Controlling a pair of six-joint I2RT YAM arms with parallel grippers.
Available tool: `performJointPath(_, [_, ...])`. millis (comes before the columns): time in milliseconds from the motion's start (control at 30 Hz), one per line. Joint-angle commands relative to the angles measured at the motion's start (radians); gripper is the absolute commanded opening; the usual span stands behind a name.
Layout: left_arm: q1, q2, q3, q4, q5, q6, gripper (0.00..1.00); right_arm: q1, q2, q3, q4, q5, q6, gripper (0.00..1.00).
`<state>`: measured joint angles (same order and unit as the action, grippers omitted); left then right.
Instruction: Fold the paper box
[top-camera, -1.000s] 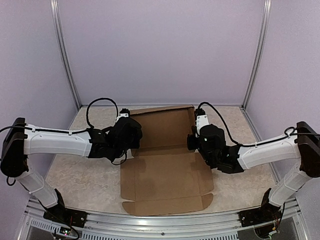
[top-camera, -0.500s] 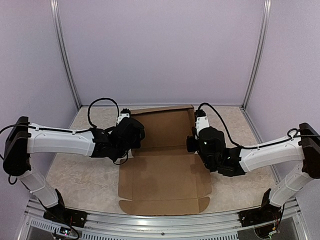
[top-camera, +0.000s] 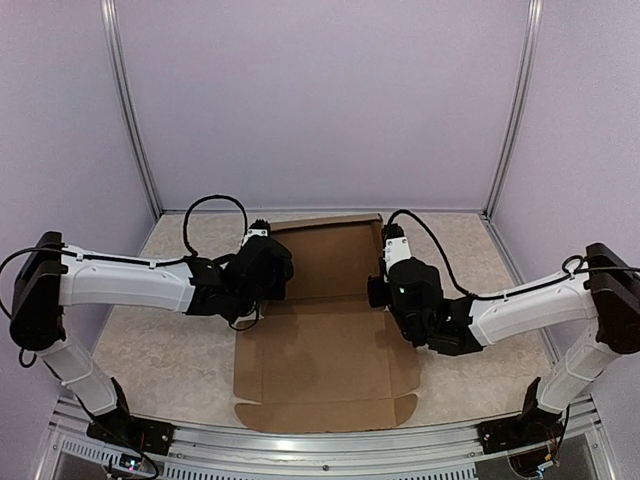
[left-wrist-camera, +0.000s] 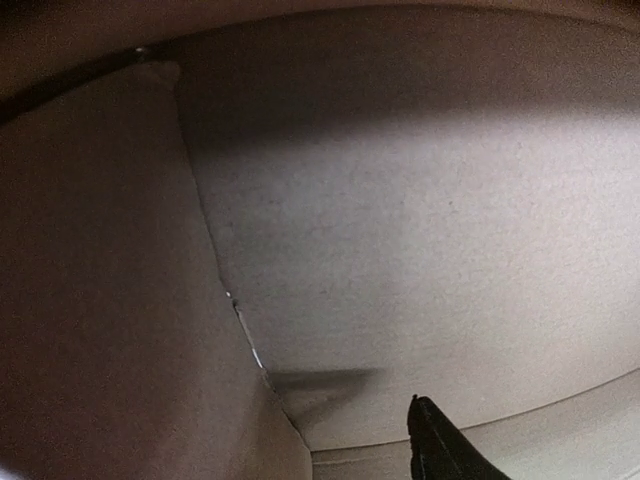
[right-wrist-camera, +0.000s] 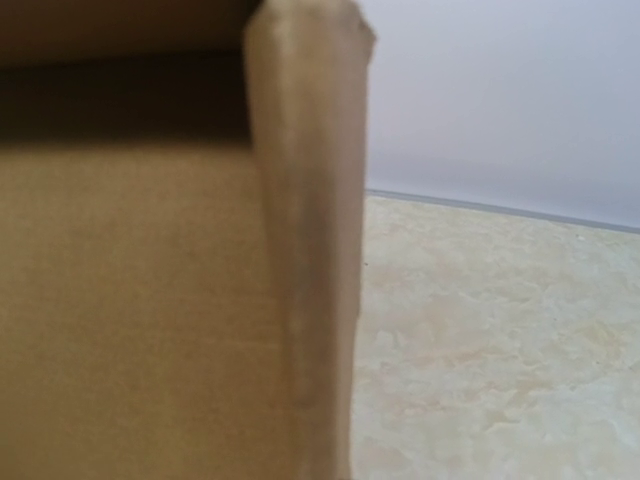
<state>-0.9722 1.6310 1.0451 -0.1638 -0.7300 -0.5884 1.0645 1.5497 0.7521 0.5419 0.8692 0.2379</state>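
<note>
From above, you see the paper box (top-camera: 320, 355) lying opened out in the middle of the bench (top-camera: 150, 340), between the two arms. Its near panels lie flat, while its far panel is tilted up toward the back wall (top-camera: 320, 100). Your left hand (top-camera: 265, 280) sits at the box's left edge near the fold line, and your right hand (top-camera: 378, 290) sits at the right edge opposite it. Each wrist's black housing covers its own fingers here, so this view does not show either grip. A black cable (top-camera: 210, 215) loops above each wrist, and metal posts (top-camera: 130, 120) stand at the back corners, well apart from the cardboard.

The left wrist view is filled with brown cardboard (left-wrist-camera: 420, 250), very close and shadowed. A crease runs down between a panel on the left and a broader one on the right. Only one dark finger (left-wrist-camera: 440, 455) pokes in at the bottom edge, so you cannot tell whether this hand is open or closed.

The right wrist view shows what the overhead cannot: a narrow flap (right-wrist-camera: 305, 250) standing upright right in front of the lens, with a panel beside it and the marbled bench (right-wrist-camera: 500, 350) beyond. No fingers appear. This hand is closed, but you cannot tell whether cardboard is pinched in it.
</note>
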Motion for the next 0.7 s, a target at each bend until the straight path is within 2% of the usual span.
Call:
performJointPath(0, [-0.01, -0.058, -0.018, 0.038, 0.053, 0.058, 0.57, 0.003, 0.04, 0.039, 0.057, -0.058, -0.023, 0.0])
performJointPath(67, [-0.01, -0.086, -0.019, 0.012, 0.055, 0.065, 0.7, -0.006, 0.053, 0.044, 0.061, -0.062, -0.029, 0.0])
performJointPath(267, [0.033, -0.157, -0.06, -0.027, 0.148, 0.059, 0.8, -0.046, 0.074, 0.047, 0.083, -0.087, -0.057, 0.0])
performJointPath(467, [0.056, -0.288, -0.101, -0.056, 0.269, 0.132, 0.79, -0.102, 0.088, -0.003, 0.186, -0.174, -0.116, 0.0])
performJointPath(667, [0.067, -0.402, -0.057, -0.131, 0.401, 0.224, 0.73, -0.13, 0.129, -0.057, 0.378, -0.293, -0.223, 0.0])
